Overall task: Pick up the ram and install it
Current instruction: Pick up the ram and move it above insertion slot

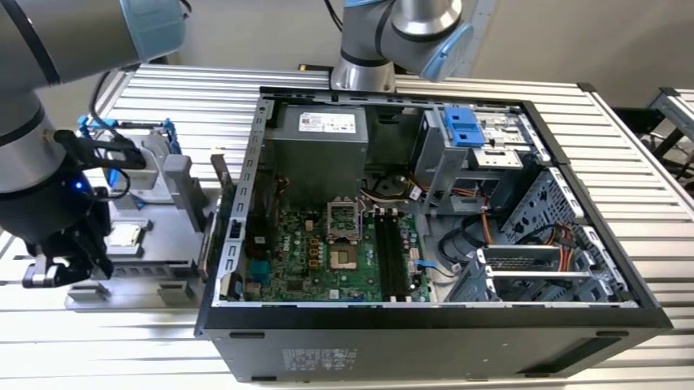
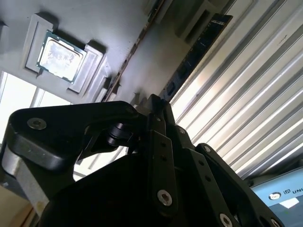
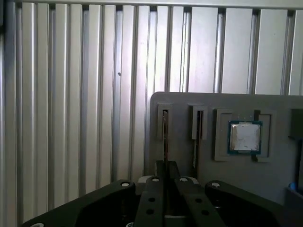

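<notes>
Two sticks stand on edge in slots of the grey tray (image 3: 189,101): the ram (image 3: 164,127), in line with the gripper (image 3: 164,164), and a second stick (image 3: 199,127) between it and the square silver chip (image 3: 245,137). The first wrist view gives the ram edge-on, as a thin line, with the fingers (image 3: 154,189) drawn together to a bare slit at its near end, though whether they actually grip it cannot be told; the second wrist view shows the ram's dark flank (image 2: 199,47) running to the fingertips. The exterior view adds the arm (image 1: 32,146) low over the tray at its left, and an open computer case (image 1: 434,318) with its motherboard (image 1: 314,260) just beside the tray at its right.
</notes>
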Tool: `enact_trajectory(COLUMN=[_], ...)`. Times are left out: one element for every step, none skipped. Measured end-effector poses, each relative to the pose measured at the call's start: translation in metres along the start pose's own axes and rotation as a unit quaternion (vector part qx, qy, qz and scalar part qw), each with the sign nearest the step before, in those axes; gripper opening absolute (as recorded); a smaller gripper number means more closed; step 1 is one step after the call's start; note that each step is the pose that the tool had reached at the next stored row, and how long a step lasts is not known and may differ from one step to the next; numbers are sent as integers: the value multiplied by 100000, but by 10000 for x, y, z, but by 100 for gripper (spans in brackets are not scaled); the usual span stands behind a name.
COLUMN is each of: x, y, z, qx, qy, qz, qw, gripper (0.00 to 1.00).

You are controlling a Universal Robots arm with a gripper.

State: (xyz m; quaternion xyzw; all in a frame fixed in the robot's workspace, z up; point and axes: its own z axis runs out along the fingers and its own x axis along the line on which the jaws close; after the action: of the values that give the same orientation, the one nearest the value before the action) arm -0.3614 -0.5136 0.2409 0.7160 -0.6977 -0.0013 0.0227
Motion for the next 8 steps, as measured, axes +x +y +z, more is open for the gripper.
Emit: enact_trajectory(x=[0,1,2,2,3,3,4,4], y=[1,2,2,3,4,4,5,5], z=[-21,-43,-63,-82,-97,-113,-125,-143], qx=[3,5,2,2,6,-1,3,0], qy=[-2,-5,-3,-3,-6,-1,-3,0], qz=[2,3,3,2,3,3,3,2], qw=[100000,100000,100000,100000,100000,100000,100000,100000], gripper=[0,0,0,0,0,0,0,0])
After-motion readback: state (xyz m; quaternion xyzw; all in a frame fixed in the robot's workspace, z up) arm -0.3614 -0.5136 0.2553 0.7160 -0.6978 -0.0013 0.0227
